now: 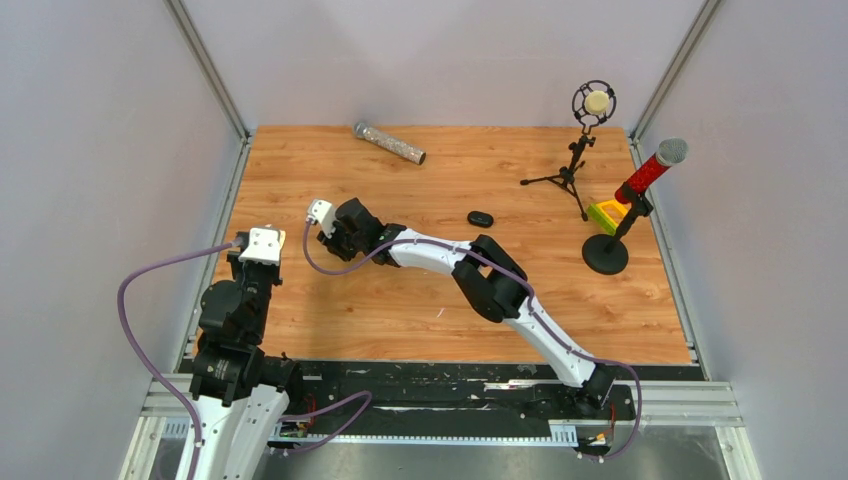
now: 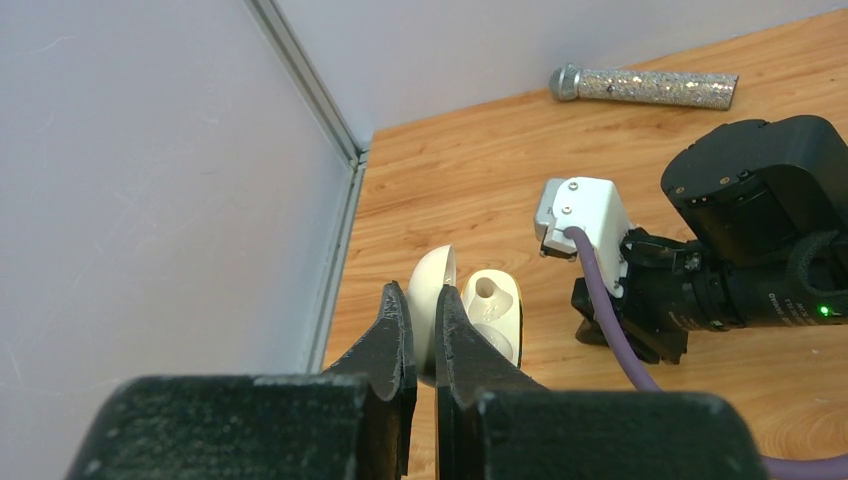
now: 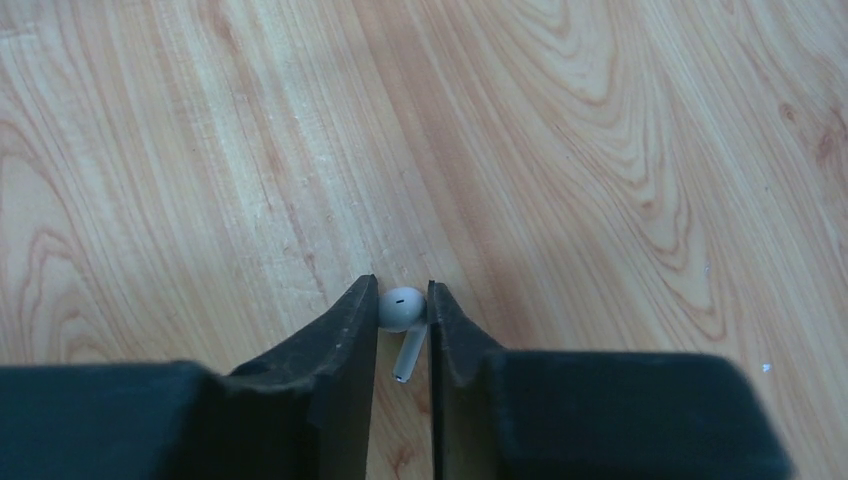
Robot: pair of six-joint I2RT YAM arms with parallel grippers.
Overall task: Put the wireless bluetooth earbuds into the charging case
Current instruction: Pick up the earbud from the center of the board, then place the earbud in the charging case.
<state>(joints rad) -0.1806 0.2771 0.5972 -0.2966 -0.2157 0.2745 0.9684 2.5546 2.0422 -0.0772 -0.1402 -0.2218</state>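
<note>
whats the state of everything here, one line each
charging case: open, lid pinched in left fingers
white earbud: out of the case, gripped by right fingers
black oval object: lying loose
glitter microphone: lying flat
red microphone: standing, tilted
small microphone: standing upright

L arm (image 1: 235, 310) folded up nr its base, L end effector (image 2: 420, 300) pinched tight on case lid (image 2: 432, 280). R arm (image 1: 500, 285) stretched low across worktop (image 1: 600, 320) twd L side, R end effector (image 3: 403, 300) fingers narrow, squeezing white earbud (image 3: 400, 308).
</note>
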